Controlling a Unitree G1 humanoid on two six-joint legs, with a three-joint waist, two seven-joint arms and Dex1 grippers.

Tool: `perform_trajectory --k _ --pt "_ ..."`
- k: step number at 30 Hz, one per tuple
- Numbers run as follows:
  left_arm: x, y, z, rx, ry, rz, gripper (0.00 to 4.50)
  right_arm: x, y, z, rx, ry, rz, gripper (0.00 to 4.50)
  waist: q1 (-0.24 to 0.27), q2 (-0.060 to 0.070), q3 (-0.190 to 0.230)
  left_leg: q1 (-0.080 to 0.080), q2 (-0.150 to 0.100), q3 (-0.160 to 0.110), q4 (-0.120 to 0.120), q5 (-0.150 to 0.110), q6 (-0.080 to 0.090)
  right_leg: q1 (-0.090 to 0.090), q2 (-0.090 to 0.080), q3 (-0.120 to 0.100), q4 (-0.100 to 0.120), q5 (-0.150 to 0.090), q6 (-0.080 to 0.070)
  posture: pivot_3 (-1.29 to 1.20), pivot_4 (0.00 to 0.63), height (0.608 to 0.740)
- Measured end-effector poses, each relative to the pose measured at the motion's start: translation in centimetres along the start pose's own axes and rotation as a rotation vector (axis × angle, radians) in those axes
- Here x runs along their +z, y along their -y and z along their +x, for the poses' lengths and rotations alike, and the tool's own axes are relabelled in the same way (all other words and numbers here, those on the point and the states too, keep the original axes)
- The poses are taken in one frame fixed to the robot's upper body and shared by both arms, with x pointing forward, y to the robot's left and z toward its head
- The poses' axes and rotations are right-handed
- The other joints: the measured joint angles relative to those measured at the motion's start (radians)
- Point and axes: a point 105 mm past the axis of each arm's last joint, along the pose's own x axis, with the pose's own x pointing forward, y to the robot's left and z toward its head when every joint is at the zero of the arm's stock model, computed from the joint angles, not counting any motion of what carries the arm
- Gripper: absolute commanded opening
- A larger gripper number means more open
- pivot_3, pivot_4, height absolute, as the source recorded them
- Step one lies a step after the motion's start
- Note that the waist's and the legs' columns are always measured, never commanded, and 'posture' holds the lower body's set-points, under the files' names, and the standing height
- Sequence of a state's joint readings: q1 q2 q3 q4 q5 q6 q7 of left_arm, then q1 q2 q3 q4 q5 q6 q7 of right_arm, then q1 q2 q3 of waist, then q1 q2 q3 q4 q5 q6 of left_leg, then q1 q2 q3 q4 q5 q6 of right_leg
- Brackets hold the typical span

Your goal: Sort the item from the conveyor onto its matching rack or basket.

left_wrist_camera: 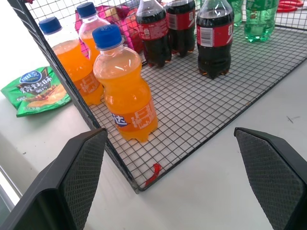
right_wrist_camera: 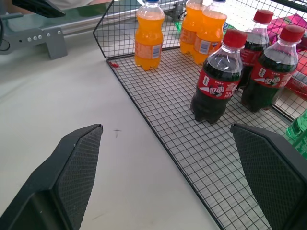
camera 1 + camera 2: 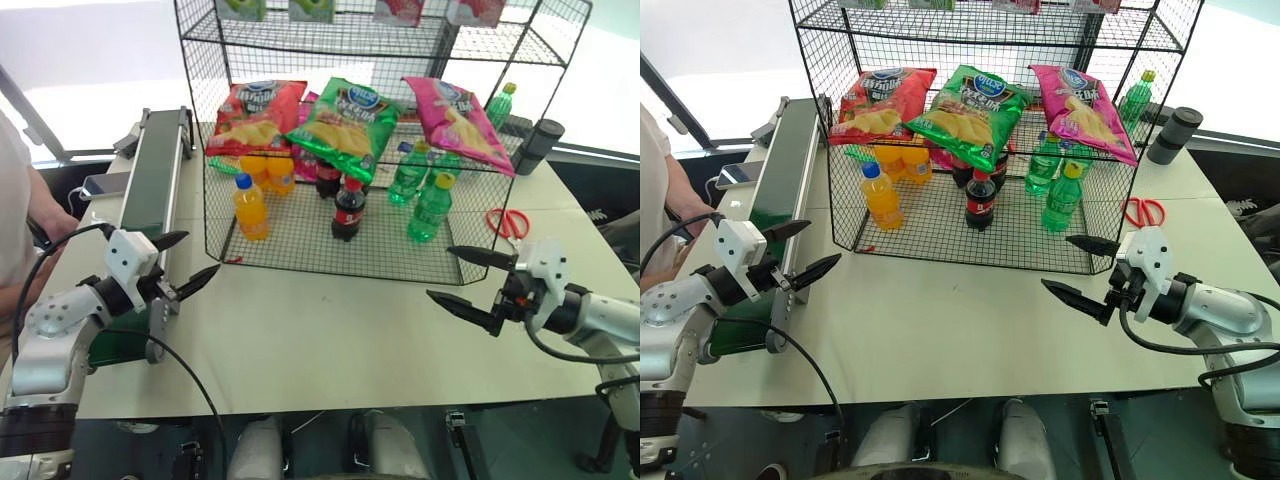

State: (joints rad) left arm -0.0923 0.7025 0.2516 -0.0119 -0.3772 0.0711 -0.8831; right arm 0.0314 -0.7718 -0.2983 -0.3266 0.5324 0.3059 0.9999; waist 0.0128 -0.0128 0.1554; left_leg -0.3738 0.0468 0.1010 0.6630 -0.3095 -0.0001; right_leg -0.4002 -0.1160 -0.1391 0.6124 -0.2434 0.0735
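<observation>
Resting on the rack (image 3: 560, 60) (top cropped), pink bag (image 3: 458, 122); both fingers spread, empty.

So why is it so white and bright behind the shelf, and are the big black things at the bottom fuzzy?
In the left eye view, strong light washes out the background behind the wire rack. In the left wrist view, the gripper's own fingers look sharp, their mesh texture clear, and the orange bottle shines with glare.
</observation>
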Motion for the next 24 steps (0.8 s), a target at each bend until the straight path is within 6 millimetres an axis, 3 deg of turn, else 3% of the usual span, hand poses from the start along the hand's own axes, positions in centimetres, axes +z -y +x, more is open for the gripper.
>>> perform_trajectory --k 12,24 --pt "0.4 -0.2 0.3 0.019 0.011 0.023 4.50 -1.3 1.4 0.5 -0.124 -0.097 -0.012 4.45 0.000 0.000 0.000 0.000 0.000 0.000 0.000 0.000 0.000 0.000 0.000 0.000 0.000 0.000 0.000 0.00 0.150 0.740" --pt "0.3 0.4 0.9 -0.014 0.005 0.022 4.50 -0.5 1.7 1.3 -0.135 -0.106 -0.018 4.45 -0.005 0.001 0.000 -0.001 -0.004 -0.009 0.000 0.000 0.000 0.005 -0.003 -0.006 -0.001 0.000 0.001 0.00 0.150 0.740"
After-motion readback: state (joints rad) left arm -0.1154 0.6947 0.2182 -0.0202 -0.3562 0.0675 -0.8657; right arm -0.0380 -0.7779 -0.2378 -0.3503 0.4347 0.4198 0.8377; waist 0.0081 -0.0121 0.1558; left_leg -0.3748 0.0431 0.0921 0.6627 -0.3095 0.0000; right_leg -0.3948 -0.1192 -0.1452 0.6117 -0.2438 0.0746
